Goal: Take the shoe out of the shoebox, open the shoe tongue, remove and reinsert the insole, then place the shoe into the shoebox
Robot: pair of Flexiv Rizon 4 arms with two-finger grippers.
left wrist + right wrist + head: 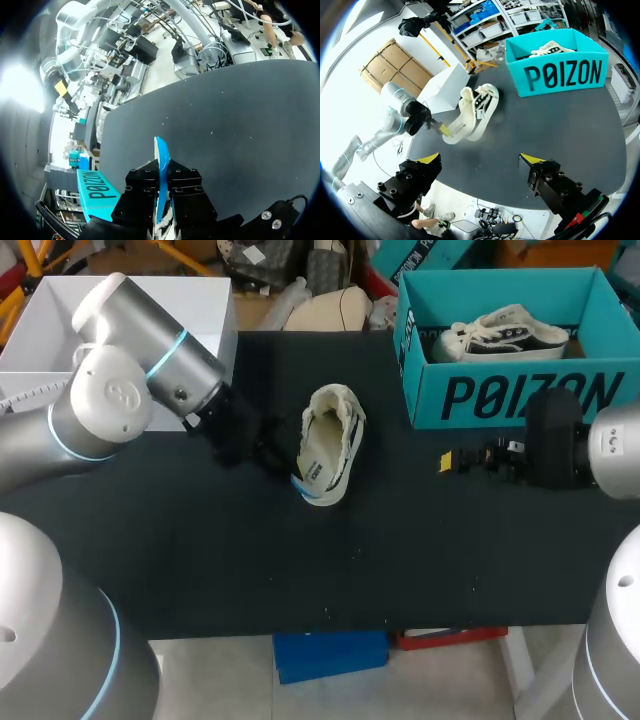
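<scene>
Cannot tell insole from heel tab in the blue strip (161, 152) pinched tight in the left claw (161, 170) at the heel of the shoe (328, 445), upright mid-bench (250, 560). Right claw (481, 161) spread wide, holding nothing, near the teal shoebox (520, 395). Inside the shoebox: a second shoe (500, 332).

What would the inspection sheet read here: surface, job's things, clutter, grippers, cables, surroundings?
Surface: black table.
Job's things: shoe upright mid-table, outside the box; open teal shoebox at the far right, second shoe inside.
Clutter: white box at the far left corner.
Grippers: left gripper shut on the shoe's heel end; right gripper open, empty, before the shoebox's front wall.
Cables: nothing seen on the table.
Surroundings: nothing seen reaching over the table.
</scene>
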